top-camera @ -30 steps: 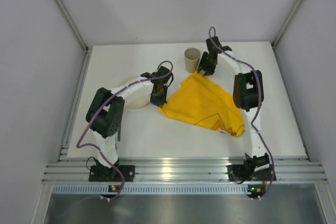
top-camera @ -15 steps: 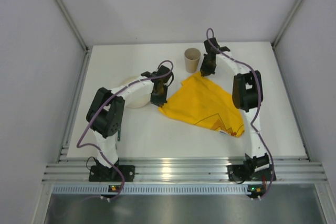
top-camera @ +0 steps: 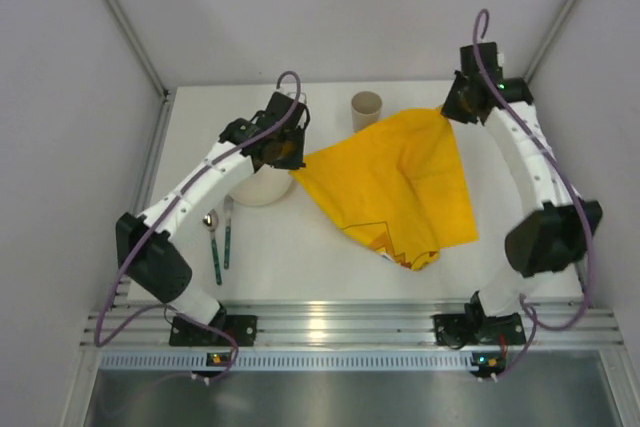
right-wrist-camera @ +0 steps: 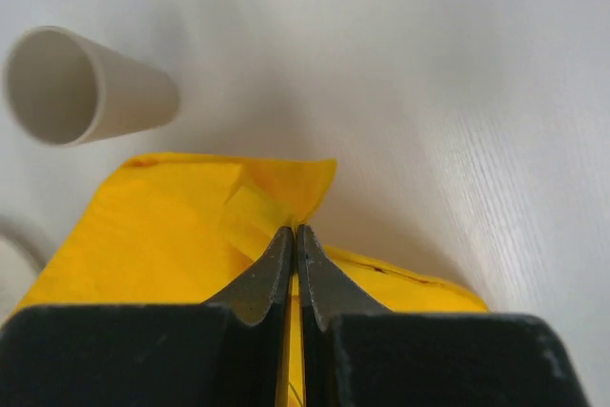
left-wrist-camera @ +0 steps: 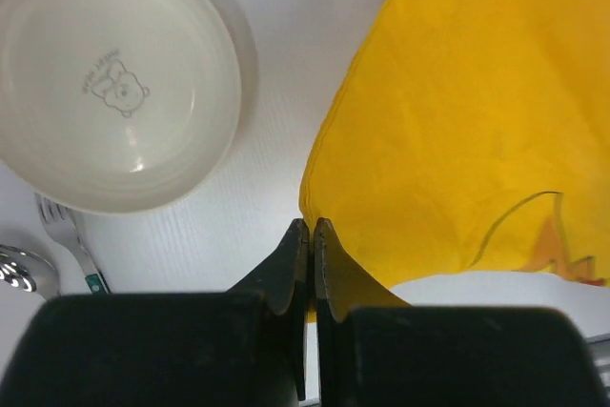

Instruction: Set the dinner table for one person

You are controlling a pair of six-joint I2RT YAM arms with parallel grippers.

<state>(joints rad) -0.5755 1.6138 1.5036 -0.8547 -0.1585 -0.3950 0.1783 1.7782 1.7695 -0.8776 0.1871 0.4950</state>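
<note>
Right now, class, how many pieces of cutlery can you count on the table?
2. A spoon and a fork lie side by side just in front of the bowl, left of the yellow cloth. More could be hidden under that cloth.

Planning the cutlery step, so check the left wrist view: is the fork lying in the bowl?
No, the fork lies on the dinner table beside the bowl, whose inside is bare.
</note>
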